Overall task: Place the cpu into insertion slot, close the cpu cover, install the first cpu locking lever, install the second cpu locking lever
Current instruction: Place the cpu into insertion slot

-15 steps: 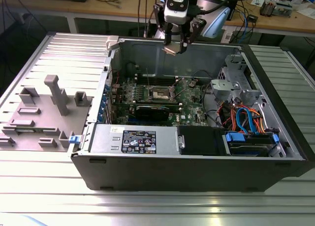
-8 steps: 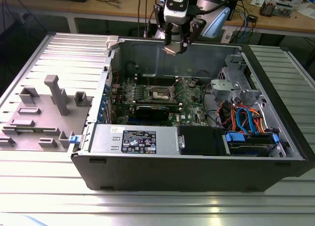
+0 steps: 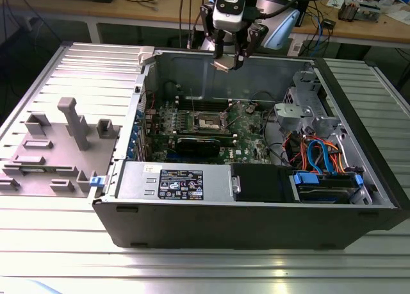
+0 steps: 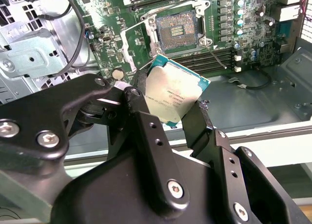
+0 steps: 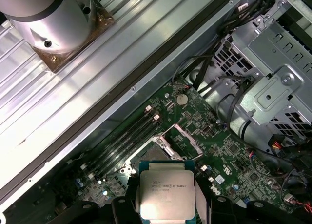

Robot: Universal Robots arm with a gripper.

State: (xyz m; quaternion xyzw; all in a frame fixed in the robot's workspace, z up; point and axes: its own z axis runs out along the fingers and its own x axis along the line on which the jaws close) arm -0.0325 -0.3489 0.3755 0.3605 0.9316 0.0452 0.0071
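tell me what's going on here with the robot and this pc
A robot arm's gripper is shut on the cpu, holding it by its edges above the open computer case. On the motherboard below, the cpu socket is bare, and the cpu cover looks swung open beside it. The chip is not yet in its slot and the cover is not yet closed.

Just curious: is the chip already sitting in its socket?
No, the gripper holds the cpu in the air; the socket lies empty.
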